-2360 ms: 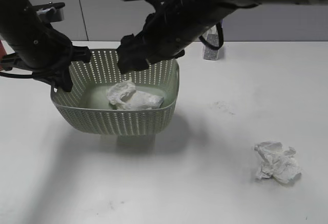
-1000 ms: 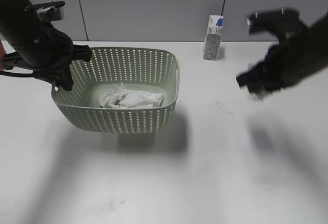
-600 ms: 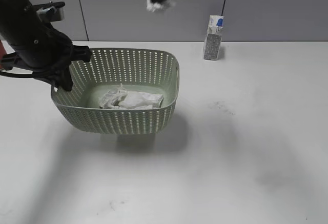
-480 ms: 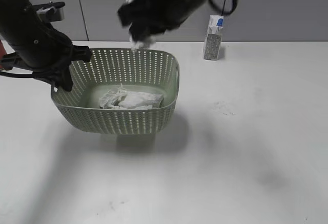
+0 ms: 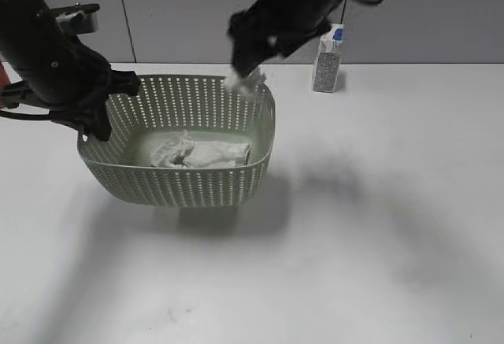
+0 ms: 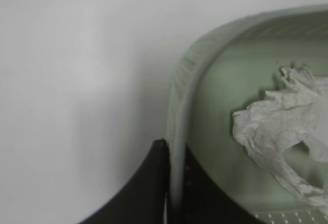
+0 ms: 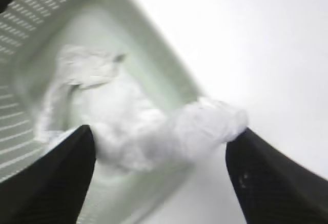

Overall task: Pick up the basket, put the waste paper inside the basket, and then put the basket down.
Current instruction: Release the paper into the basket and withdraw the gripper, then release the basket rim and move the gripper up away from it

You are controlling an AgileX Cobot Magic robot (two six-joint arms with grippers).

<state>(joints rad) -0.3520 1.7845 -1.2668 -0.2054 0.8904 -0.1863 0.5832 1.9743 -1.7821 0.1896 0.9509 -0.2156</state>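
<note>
The sage-green basket [image 5: 189, 186] hangs a little above the table, with its shadow under it. My left gripper [image 5: 102, 116] is shut on its left rim; the left wrist view shows the jaws [image 6: 174, 183] pinching the rim [image 6: 177, 131]. Crumpled waste paper [image 5: 201, 153] lies on the basket floor and shows in the left wrist view [image 6: 287, 126]. My right gripper [image 5: 246, 70] is above the basket's far right corner, open, with another white wad [image 5: 247, 84] between its jaws. In the right wrist view this wad [image 7: 169, 131] spans between the jaws [image 7: 161, 147], over the basket rim [image 7: 154, 55].
An upright white-grey carton with a blue top [image 5: 327, 59] stands at the back of the white table [image 5: 378, 226], right of the basket. A grey panelled wall runs behind the table.
My right gripper took the wad from the table's front right, swung it up and over to the basket, and now has it between its open jaws by the far right corner. The basket and left arm stayed still.
</note>
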